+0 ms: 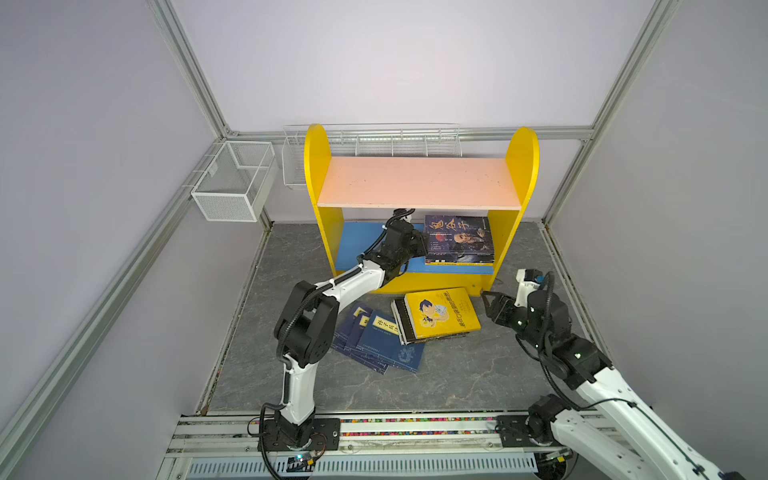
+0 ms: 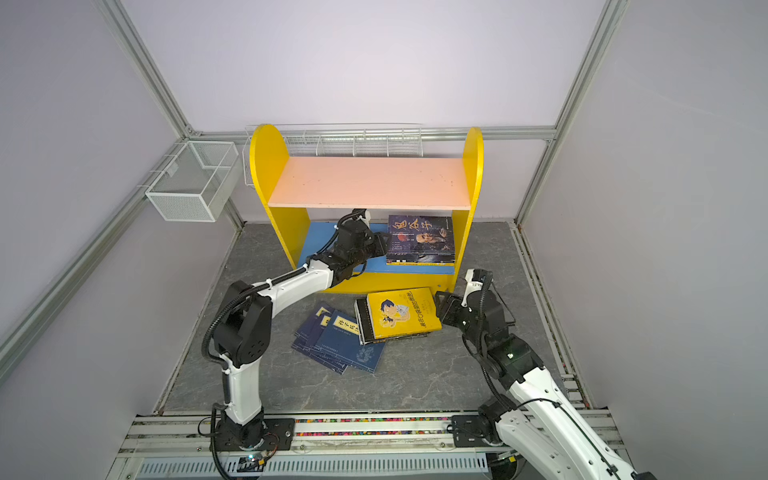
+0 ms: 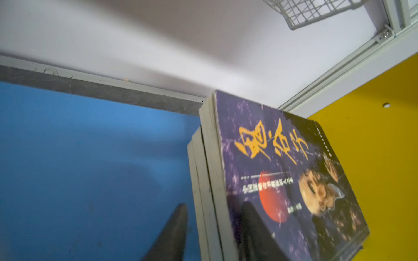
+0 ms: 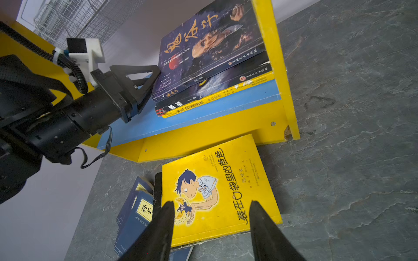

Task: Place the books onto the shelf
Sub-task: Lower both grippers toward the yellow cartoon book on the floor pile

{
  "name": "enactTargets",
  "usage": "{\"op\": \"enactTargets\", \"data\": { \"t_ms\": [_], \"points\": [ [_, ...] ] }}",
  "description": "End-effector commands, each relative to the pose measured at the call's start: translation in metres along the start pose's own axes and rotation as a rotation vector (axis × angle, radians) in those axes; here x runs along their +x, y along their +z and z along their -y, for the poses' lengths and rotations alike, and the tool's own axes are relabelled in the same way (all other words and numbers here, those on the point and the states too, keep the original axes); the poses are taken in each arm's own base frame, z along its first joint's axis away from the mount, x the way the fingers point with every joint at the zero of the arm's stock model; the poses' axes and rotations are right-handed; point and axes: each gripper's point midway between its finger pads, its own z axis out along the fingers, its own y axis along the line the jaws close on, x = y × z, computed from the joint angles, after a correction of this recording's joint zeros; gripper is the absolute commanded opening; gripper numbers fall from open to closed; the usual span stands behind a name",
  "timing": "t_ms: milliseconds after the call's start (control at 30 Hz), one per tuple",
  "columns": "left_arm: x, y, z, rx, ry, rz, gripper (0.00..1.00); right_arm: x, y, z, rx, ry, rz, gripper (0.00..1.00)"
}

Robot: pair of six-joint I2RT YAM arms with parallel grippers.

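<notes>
In a top view I am seeing dark purple paperbacks (image 1: 459, 239) lying stacked on the blue lower board (image 1: 361, 245) of the small yellow wooden shelf (image 1: 318, 174). The left wrist view is showing the left fingers (image 3: 172, 232) spread astride the stack's edge. The right wrist view is showing the right fingers (image 4: 162, 226) spread over a yellow cartoon-covered paperback (image 4: 217, 192) on the grey bench (image 4: 339, 158).

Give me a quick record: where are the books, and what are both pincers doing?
Shelf: yellow, pink board above, blue board below
On blue board: stack topped by purple book, right end
On table: yellow cartoon book atop a dark book; navy books fanned beside it
Left pincer: open, at shelved stack's edge
Right pincer: open, near yellow cartoon book
</notes>
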Motion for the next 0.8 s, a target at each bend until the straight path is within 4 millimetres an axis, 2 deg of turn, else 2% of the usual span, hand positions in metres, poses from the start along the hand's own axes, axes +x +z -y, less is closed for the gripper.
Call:
{"op": "enactTargets", "data": {
  "t_ms": [0,100,200,267,400,500,633,767],
  "points": [
    [-0.033,-0.038,0.015,0.017,-0.015,0.114,0.65,-0.014,-0.002,-0.019,-0.018,-0.075,0.028,0.56],
    [-0.044,-0.066,0.007,-0.026,-0.038,0.176,0.71,-0.017,0.001,-0.034,-0.016,-0.157,0.031,0.57],
    [-0.04,-0.091,-0.014,-0.108,-0.103,0.202,0.72,-0.017,0.011,-0.045,0.015,-0.257,-0.006,0.58],
    [-0.028,-0.103,-0.028,-0.137,-0.147,0.194,0.72,-0.025,0.019,-0.055,0.038,-0.3,-0.034,0.59],
    [0.008,-0.119,-0.053,-0.174,-0.202,0.164,0.71,-0.024,0.047,-0.056,0.147,-0.396,-0.149,0.61],
    [0.03,-0.127,-0.066,-0.204,-0.23,0.143,0.71,-0.031,0.07,-0.057,0.202,-0.468,-0.154,0.63],
    [0.051,-0.132,-0.071,-0.216,-0.246,0.121,0.71,-0.054,0.098,-0.057,0.286,-0.528,-0.102,0.64],
    [0.065,-0.131,-0.072,-0.215,-0.248,0.092,0.71,-0.072,0.126,-0.043,0.349,-0.499,-0.081,0.64]
  ]
}}
